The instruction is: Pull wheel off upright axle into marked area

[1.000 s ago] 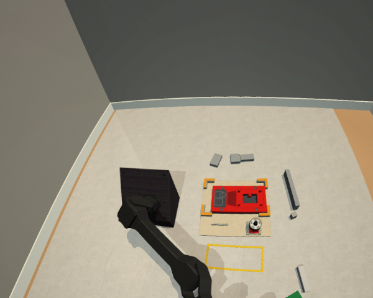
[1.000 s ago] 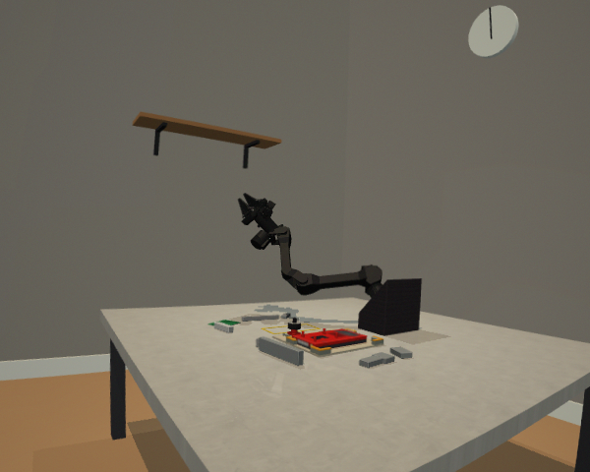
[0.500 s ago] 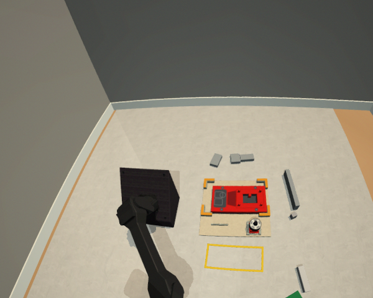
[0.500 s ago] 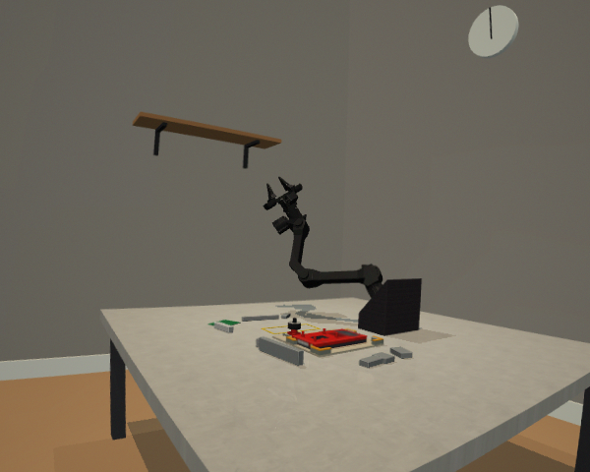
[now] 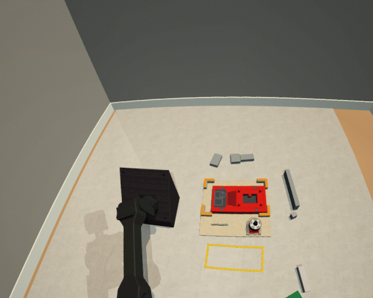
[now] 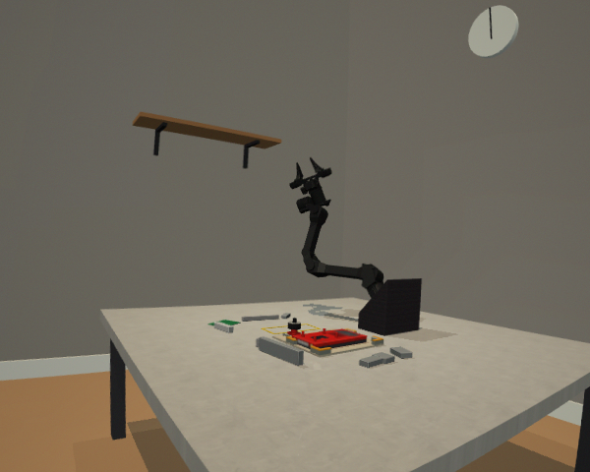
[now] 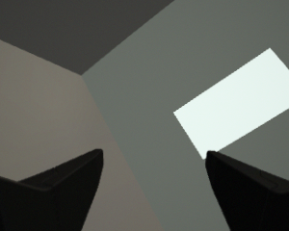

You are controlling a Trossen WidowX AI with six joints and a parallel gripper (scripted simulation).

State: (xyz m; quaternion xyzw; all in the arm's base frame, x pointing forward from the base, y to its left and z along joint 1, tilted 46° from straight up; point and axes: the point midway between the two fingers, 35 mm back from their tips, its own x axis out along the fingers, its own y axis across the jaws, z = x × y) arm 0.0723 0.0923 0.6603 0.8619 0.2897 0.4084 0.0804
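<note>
The wheel [image 5: 251,225] [image 6: 293,325], dark with a pale hub face, sits on the upright axle [image 5: 255,222] [image 6: 294,320], whose black top shows through its middle, above a small red base. The marked area [image 5: 263,259] [image 6: 285,325] is a yellow outlined rectangle on the table, just in front of the beige board in the top view. My gripper [image 6: 304,160] [image 7: 154,157] is open and empty, fingers pointing up, high above the table and far from the wheel. It is outside the top view.
A red block [image 5: 231,205] [image 6: 330,337] lies on the beige board [image 5: 235,229] between orange corner pieces. A thin grey rod [image 5: 219,224] lies left of the axle. Grey bars [image 5: 291,189] [image 6: 280,350] and smaller grey blocks [image 5: 216,159] [image 6: 401,352] lie around. The dark arm base [image 5: 148,185] [image 6: 402,307] stands left.
</note>
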